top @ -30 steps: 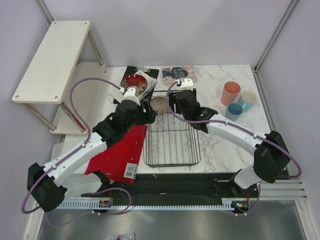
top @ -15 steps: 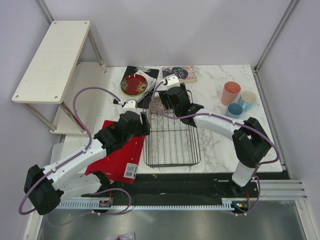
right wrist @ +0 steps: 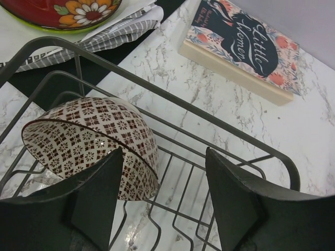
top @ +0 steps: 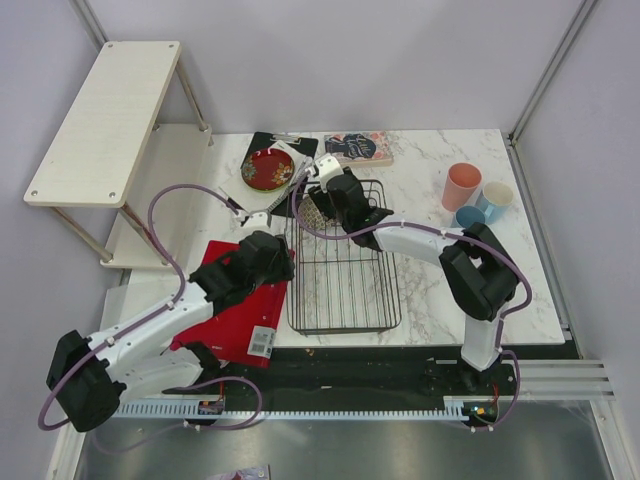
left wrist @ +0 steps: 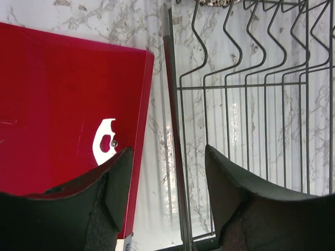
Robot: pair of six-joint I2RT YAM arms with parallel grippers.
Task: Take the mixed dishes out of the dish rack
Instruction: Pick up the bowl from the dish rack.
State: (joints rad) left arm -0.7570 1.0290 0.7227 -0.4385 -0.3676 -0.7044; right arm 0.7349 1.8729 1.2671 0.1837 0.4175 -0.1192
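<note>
Now both my grippers hang spread wide at the dish rack point(top: 345, 280), mid-desk.
My left gripper point(left wrist: 167, 196), empty, straddles the rack's left rim beside the red board point(left wrist: 63, 104). Only my right wrist view shows the patterned bowl point(right wrist: 89, 138) clearly: tipped on its side in the rack's far-left corner, just beside my empty right gripper point(right wrist: 162, 196).

Overhead camera surveys the whole bench point(top: 420, 185) from its near edge; both wrist cameras look down closely on the dish rack point(top: 345, 285).
</note>
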